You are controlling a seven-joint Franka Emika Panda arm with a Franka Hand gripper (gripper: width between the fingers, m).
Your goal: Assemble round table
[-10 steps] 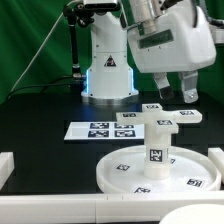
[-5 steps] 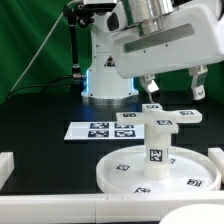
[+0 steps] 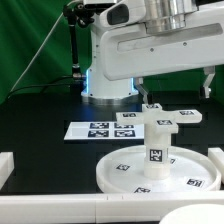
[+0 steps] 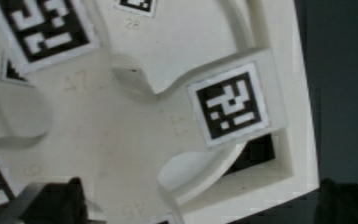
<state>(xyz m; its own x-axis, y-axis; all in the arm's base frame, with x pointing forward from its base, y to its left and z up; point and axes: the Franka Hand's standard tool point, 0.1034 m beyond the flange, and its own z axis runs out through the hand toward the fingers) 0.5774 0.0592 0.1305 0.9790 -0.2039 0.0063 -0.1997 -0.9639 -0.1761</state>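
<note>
Round table (image 3: 160, 165): cross-shaped foot piece (image 3: 160, 117) atop thick cylinder leg (image 3: 157, 150) on rimmed disc (image 3: 120, 172), matte white plastic, tagged. Gripper (image 3: 175, 88) directly above, apart, fingers spread, empty.

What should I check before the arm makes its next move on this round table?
1. Gripper empty, jaws apart: ok.
2. Gripper apart from the parts, above the cross-shaped foot piece: ok.
3. Leg upright on the round disc: ok.
4. Foot piece sitting level on top of the leg: ok.
5. Foot piece fully tightened onto the leg: cannot tell.
6. Marker board apart from the disc: ok.
</note>
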